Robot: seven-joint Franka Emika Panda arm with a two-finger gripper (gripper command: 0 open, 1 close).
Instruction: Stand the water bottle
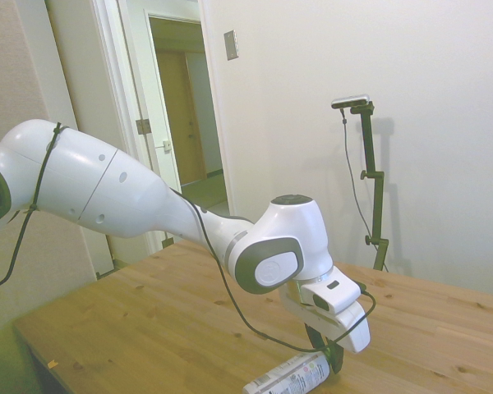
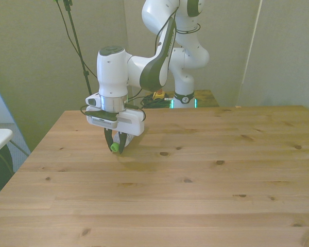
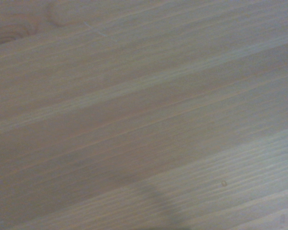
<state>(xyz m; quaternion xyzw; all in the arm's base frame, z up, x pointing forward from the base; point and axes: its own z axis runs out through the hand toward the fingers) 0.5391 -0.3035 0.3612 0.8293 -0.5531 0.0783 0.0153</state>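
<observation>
- So here's where I'm at: the small clear plastic water bottle with the green screw cap and white printed label (image 1: 289,375) is lying on its side on the pale wooden plank table (image 1: 148,320), toward the front view's left, with the cap end pointing at the front camera.
- My white two-finger gripper (image 2: 116,144) is right down at the cap end. In the front view the green cap sits between the two dark fingers (image 2: 108,140).
- Honestly, I can't tell if the jaws are actually clamped on the neck or just straddling it. Too small and too dark in both wide views.
- The wrist view is no help, just blurry wood grain and a soft shadow, no bottle in it.
- My read is that this is the grab-then-tip-up stage, and the bottle is nowhere near upright yet.
- To do it well, I'd confirm a firm pinch just behind the cap before lifting.
- Then I'd swing the neck up in an arc while the base stays on the wood as a pivot.
- I'd go slow, since a light, round bottle will probably want to roll or skid.
- I'd only let go once the base sits flat.
</observation>
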